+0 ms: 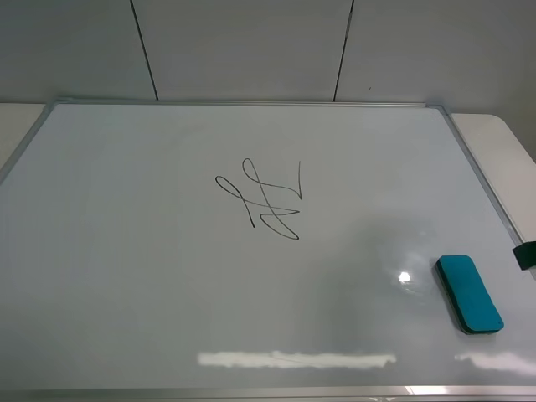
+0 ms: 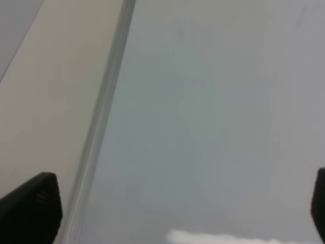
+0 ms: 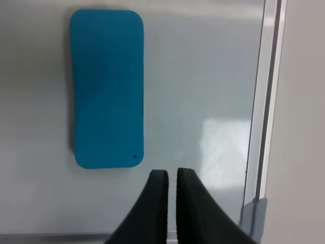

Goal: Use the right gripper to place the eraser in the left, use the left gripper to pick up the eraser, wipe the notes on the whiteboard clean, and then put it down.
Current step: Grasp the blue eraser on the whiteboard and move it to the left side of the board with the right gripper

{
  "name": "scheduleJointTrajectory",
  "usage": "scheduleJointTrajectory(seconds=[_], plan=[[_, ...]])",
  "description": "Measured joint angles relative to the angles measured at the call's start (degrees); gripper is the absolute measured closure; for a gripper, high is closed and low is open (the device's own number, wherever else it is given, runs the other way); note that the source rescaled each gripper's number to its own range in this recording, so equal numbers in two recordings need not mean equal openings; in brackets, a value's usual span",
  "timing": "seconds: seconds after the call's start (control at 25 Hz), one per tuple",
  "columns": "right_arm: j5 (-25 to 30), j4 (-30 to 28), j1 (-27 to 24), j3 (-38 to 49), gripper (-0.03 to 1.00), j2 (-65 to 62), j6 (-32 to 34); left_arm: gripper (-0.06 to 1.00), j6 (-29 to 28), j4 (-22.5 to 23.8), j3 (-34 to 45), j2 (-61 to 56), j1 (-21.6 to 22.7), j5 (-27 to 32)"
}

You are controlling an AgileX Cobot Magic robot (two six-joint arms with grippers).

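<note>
**Opening step: eraser not yet picked up, right pincer closed and empty**

The eraser [image 1: 469,293] lies flat on the whiteboard [image 1: 126,293], close to its right edge and towards the near right corner. Its long sides run roughly along that edge, and nothing touches it. The notes [image 1: 264,201], a looping black scribble, sit about mid-board, well apart from the eraser and unwiped.

The right gripper [image 3: 171,173] hangs over the strip of board between the eraser and the silver frame [image 3: 264,101], near one short end of the block but clear of it. Its fingers are pressed together with only a sliver between them, and they pinch nothing. The left gripper [image 2: 177,203] is spread wide and empty, over the board beside a stretch of frame that I take for the left edge. No eraser shows in its wrist view.

By my reading the task is at its first step, moving the eraser to the left side. For that the right pincer must first spread, shift over the block, line up across its narrow width and come down to close on the long sides. The board is glossy, so a skewed squeeze may make the block skate.

No containers are in sight; the board is the only thing bearing anything.
</note>
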Motion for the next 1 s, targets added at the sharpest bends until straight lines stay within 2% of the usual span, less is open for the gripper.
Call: scheduleJointTrajectory(seconds=[0.52,0.76,1.0], plan=[[-7.30,-2.07,0.00,0.60,0.96,11.32,0.96,-0.06,0.00,0.00,0.00,0.00,0.00,0.00],[-15.30,-4.57,0.00,4.46,0.96,13.33,3.05,-0.06,0.00,0.00,0.00,0.00,0.00,0.00],[-17.08,-7.76,0.00,5.07,0.96,14.89,5.53,-0.06,0.00,0.00,0.00,0.00,0.00,0.00]])
